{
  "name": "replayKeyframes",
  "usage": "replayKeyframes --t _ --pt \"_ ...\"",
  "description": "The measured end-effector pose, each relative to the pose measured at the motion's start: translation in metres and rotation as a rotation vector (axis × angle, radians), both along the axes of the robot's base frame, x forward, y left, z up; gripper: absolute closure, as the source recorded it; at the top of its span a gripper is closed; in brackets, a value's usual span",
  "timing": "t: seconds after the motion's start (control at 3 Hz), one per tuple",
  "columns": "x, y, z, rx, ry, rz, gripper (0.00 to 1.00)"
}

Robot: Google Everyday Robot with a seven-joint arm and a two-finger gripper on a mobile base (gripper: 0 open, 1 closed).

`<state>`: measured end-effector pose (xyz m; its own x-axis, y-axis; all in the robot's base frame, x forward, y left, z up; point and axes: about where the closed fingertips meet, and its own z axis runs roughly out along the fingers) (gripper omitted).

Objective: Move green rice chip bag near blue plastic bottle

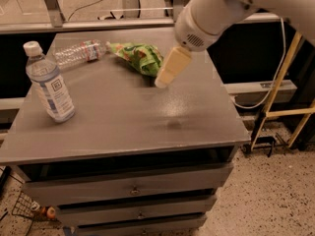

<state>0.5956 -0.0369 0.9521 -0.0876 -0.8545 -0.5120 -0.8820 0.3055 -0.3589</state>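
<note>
The green rice chip bag (139, 56) lies crumpled on the far middle of the grey cabinet top (123, 117). The blue plastic bottle (49, 84) stands upright at the left, white cap on top, pale label with a small dark square. My gripper (162, 81) hangs from the white arm coming in from the upper right. Its cream tip hovers just right of the bag's near end, above the surface.
A smaller ridged clear bottle (78, 52) with a red-and-green label lies on its side at the far left, touching the bag's left tip. Drawers (133, 188) sit below the top. A yellow frame (283, 90) stands at the right.
</note>
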Motion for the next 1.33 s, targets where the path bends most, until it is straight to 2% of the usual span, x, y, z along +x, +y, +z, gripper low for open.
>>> replayKeyframes --t 0.33,0.67,1.33 --pt "0.017 0.026 -0.015 -0.035 0.012 -0.042 0.00" --pt "0.039 0.049 -0.027 -0.028 0.045 -0.108 0.00" --pt "0.064 0.089 -0.053 0.060 0.150 -0.137 0.00"
